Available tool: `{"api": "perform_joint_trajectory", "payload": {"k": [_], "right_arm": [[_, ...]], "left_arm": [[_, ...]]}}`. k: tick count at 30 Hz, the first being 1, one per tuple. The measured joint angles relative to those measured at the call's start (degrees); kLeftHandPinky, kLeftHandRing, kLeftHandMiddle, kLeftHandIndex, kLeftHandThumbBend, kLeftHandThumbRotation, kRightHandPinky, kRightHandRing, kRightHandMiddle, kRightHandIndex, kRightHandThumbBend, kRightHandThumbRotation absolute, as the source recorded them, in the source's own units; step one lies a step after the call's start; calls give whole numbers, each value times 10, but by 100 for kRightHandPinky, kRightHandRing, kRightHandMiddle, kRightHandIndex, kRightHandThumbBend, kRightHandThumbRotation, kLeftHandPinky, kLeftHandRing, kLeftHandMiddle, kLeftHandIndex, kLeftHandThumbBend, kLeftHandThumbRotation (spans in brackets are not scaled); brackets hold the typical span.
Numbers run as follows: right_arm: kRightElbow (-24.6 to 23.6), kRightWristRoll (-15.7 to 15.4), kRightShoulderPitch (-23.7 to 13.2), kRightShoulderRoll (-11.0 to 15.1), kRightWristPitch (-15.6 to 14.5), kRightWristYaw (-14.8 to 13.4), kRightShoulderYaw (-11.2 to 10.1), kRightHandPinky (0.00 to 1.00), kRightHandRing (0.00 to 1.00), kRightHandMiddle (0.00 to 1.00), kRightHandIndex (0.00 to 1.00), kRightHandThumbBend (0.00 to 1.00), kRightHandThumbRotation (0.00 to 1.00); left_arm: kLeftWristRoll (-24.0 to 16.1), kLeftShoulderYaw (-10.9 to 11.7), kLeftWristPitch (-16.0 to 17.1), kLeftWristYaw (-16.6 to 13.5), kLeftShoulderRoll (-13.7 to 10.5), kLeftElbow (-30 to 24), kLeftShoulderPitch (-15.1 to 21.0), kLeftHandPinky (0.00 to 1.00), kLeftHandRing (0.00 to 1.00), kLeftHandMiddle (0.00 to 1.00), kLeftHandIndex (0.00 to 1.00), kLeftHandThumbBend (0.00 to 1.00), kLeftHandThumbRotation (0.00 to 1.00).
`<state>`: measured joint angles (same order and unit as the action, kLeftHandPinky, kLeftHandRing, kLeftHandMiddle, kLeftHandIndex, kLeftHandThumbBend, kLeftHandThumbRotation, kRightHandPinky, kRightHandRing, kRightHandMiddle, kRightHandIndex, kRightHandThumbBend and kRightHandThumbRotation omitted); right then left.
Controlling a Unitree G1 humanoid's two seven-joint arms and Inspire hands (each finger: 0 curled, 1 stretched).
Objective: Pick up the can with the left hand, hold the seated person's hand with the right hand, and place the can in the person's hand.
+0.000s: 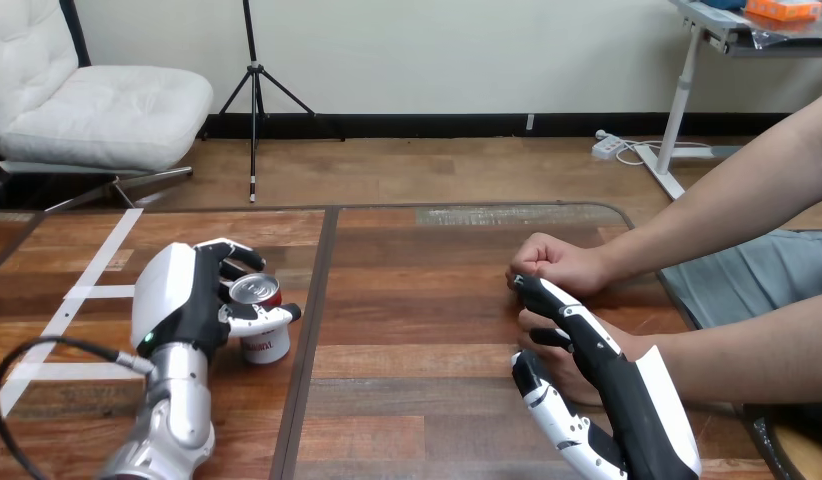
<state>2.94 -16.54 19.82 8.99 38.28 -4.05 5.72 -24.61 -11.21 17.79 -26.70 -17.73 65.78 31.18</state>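
A red and white can (261, 322) with a silver top stands upright on the wooden table (427, 300) at the left. My left hand (182, 300) is wrapped around it, fingers curled behind its top and thumb across its front. At the right, my right hand (642, 400) lies over the person's lower hand (559, 362), which rests on the table well below my nearly straight fingers and my thumb. I see no fingers curled round that hand. The person's other hand (559, 265) is a fist on the table beyond and below my fingertips.
White tape lines (97, 270) cross the table's left part. A dark seam (312, 330) runs down the table just right of the can. The person's forearms (727, 200) reach in from the right edge. Bare wood separates the can from the person's hands.
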Motion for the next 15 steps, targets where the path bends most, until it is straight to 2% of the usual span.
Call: {"api": "perform_joint_trajectory", "payload": {"k": [5, 15], "right_arm": [[0, 1, 0, 0, 0, 0, 0, 79, 88, 89, 86, 40, 69], [0, 1, 0, 0, 0, 0, 0, 79, 88, 89, 87, 39, 68]], "left_arm": [[-8, -3, -6, 6, 0, 2, 6, 50, 56, 61, 63, 79, 0], [-8, -4, -6, 14, 4, 5, 7, 50, 50, 52, 57, 73, 0]]}}
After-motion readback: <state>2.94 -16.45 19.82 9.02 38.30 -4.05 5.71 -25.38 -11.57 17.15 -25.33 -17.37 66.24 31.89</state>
